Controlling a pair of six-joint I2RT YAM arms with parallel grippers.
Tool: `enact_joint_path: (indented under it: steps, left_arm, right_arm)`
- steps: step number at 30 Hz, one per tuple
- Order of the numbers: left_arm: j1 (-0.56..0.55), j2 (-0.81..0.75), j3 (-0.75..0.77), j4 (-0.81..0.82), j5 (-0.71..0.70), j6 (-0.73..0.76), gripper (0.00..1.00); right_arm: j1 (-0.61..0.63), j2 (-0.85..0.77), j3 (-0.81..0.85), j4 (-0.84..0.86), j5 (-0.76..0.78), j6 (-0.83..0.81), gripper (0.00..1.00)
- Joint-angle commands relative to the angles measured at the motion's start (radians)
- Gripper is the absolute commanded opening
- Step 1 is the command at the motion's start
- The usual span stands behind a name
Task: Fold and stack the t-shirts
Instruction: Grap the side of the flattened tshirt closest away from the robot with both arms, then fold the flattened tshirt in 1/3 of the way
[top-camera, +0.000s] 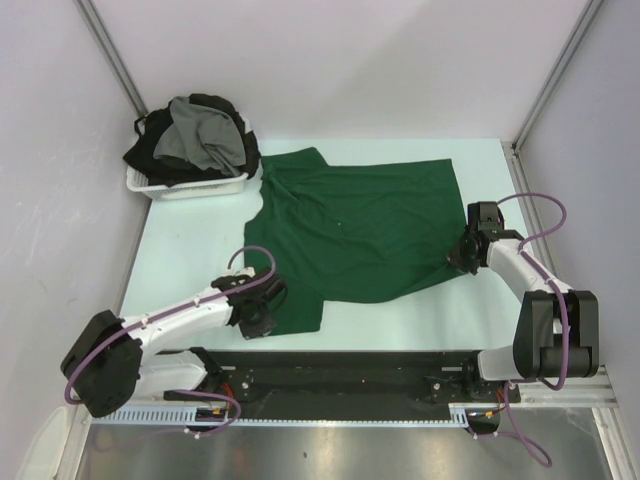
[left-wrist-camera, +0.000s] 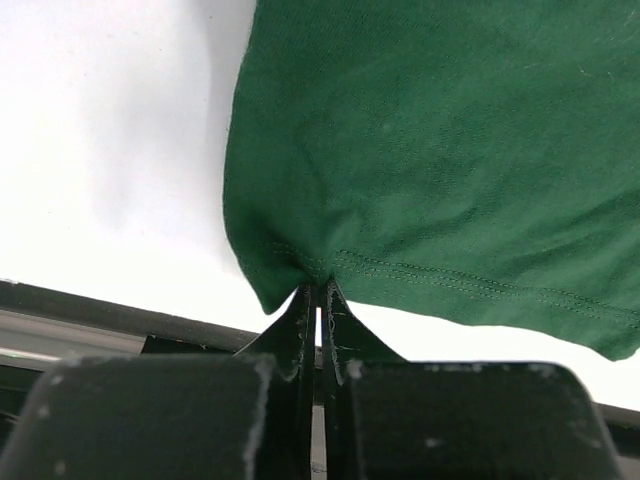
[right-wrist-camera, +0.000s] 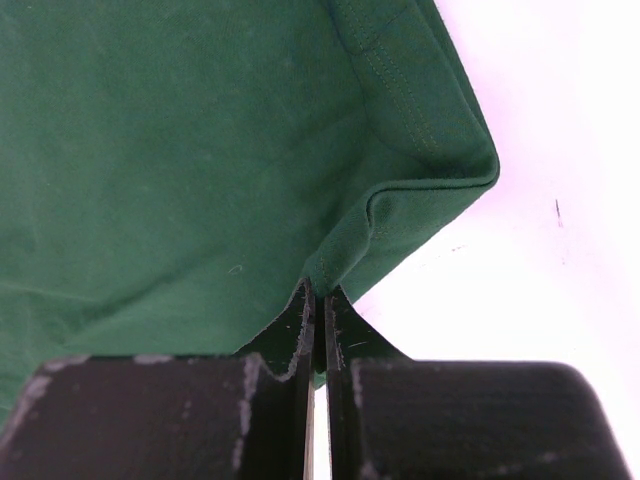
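A dark green t-shirt (top-camera: 360, 225) lies spread over the middle of the white table (top-camera: 420, 320). My left gripper (top-camera: 262, 312) is shut on the shirt's near left corner; in the left wrist view its tips (left-wrist-camera: 319, 290) pinch the stitched hem (left-wrist-camera: 430, 275). On the right, my right gripper (top-camera: 462, 256) is shut on the shirt's near right edge. The right wrist view has that gripper's tips (right-wrist-camera: 318, 292) clamping a bunched fold of green cloth (right-wrist-camera: 400, 215). A grey t-shirt (top-camera: 205, 135) and black t-shirts (top-camera: 155, 155) are heaped in the basket.
A white plastic basket (top-camera: 190, 186) stands at the table's far left corner. Grey walls with metal posts (top-camera: 112, 55) close in the left, back and right sides. A black rail (top-camera: 340, 375) runs along the near edge between the arm bases.
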Motion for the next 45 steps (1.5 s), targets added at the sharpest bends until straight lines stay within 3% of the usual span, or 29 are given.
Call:
enact_joint_path:
  steps: [1, 16, 26, 35, 45]
  left_arm:
    - [-0.004, 0.013, 0.031, -0.035, -0.033, 0.023, 0.0]
    - [-0.004, 0.019, 0.293, -0.151, -0.183, 0.145, 0.0]
    - [0.003, 0.165, 0.469, -0.137, -0.302, 0.261, 0.0]
    - [0.176, 0.245, 0.709, -0.111, -0.366, 0.387, 0.0]
    - [0.312, 0.308, 0.736, -0.069, -0.352, 0.488, 0.0]
  right_arm:
    - [-0.003, 0.007, 0.016, 0.012, -0.003, -0.007, 0.0]
    - [-0.003, 0.004, 0.011, 0.025, -0.013, -0.003, 0.0]
    - [0.029, -0.001, 0.1, 0.001, 0.082, -0.101, 0.0]
    - [0.034, 0.034, 0.271, -0.013, 0.177, -0.194, 0.0]
    - [-0.003, 0.129, 0.344, 0.027, 0.211, -0.231, 0.0]
